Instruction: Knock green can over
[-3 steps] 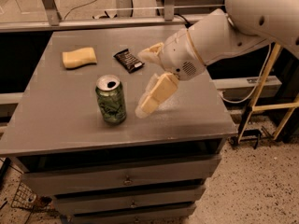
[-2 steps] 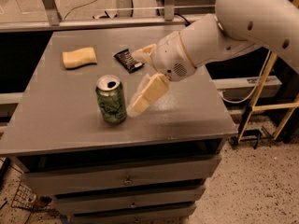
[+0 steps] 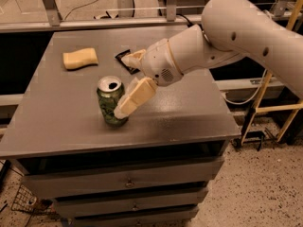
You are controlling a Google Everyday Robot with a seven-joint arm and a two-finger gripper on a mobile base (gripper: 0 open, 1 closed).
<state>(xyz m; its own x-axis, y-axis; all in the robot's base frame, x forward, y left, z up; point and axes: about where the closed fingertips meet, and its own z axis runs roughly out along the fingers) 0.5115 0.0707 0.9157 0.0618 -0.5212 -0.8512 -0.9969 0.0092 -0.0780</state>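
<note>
The gripper [image 3: 123, 85] has moved in, fingers apart, one touching the upright green can [image 3: 107, 106].

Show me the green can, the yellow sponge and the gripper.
green can [image 3: 106, 106]: camera view, left side of its body.
yellow sponge [image 3: 80, 58]: camera view, its middle.
gripper [image 3: 121, 86]: camera view, between its open fingertips, by the can's right side.

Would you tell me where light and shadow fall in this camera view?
Camera view: warm light glints off the silver top of the green can; the open gripper sits evenly lit at its right side; the space left of the table lies in deep shadow.
</note>
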